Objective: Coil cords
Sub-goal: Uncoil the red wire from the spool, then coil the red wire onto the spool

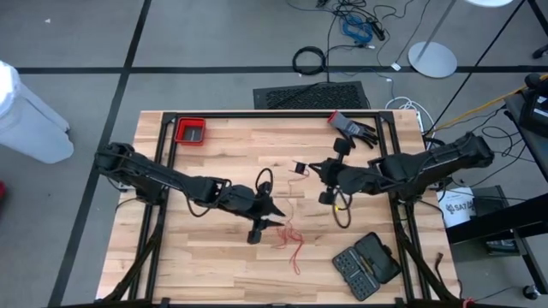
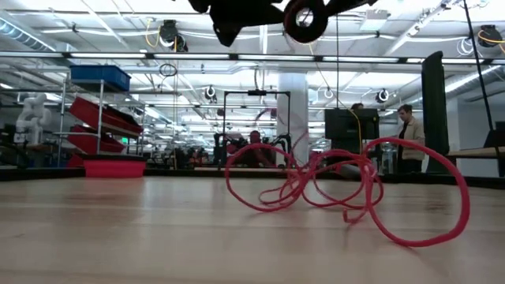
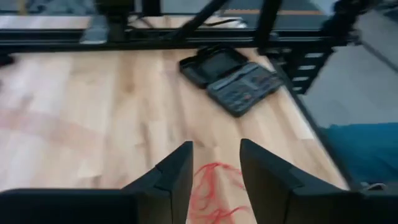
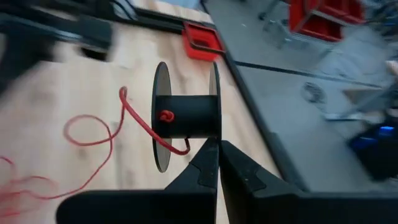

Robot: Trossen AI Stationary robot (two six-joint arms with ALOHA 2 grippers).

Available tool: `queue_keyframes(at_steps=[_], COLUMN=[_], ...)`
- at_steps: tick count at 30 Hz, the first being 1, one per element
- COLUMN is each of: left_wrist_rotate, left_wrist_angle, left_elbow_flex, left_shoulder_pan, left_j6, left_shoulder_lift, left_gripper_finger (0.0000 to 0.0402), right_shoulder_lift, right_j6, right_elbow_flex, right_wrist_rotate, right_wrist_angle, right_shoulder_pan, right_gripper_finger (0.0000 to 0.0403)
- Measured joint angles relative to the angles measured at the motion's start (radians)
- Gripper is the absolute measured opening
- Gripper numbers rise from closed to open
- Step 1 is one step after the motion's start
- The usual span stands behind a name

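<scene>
Near the bench's middle, toward its front edge, the red cord (image 1: 289,235) lies in a loose tangle of loops (one strand runs up to a black spool (image 4: 186,116), knotted on its hub). The left fingers (image 3: 214,180) stand apart well above the tangle, nothing between them. The right fingers (image 4: 217,163) are pressed together on the spool's rim. A dark case (image 1: 366,264) sits at the front right corner, a red tray (image 1: 190,131) at the back left

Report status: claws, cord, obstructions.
Left claw open above the loose red cord. Right claw shut, gripping the black spool with the cord end tied on. Nothing blocking the cord.
</scene>
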Motion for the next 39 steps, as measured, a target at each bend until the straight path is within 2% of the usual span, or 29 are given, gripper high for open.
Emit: queue_keyframes(at_steps=[5, 13, 16, 19, 31, 39], left_wrist_rotate=[-0.074, -0.096, -0.097, -0.096, -0.131, -0.131], left_wrist_angle=[-0.072, -0.102, -0.127, -0.162, -0.178, -0.166], left_elbow_flex=[0.0, 0.0, 0.0, 0.0, 0.0, 0.0], left_shoulder_pan=[0.0, -0.009, -0.024, -0.039, -0.09, -0.118], left_j6=[0.0, -0.028, -0.028, -0.029, -0.046, -0.025], left_shoulder_lift=[-0.069, -0.217, -0.26, -0.3, -0.433, -0.434], left_gripper_finger=[0.0141, 0.0141, 0.0141, 0.0141, 0.0141, 0.0141], right_shoulder_lift=[-0.048, -0.081, -0.085, -0.09, -0.077, -0.058], right_j6=[0.079, 0.09, 0.06, 0.038, -0.144, -0.168], right_elbow_flex=[0.0, 0.0, 0.0, 0.0, 0.0, 0.0], right_wrist_rotate=[-0.096, -0.135, -0.24, -0.293, -0.296, -0.354], right_wrist_angle=[-0.011, -0.008, 0.065, 0.184, 0.553, 0.584], right_shoulder_pan=[0.025, 0.057, 0.076, 0.099, 0.191, 0.211], right_gripper_finger=[0.0, 0.0, 0.0, 0.0, 0.0, 0.0])
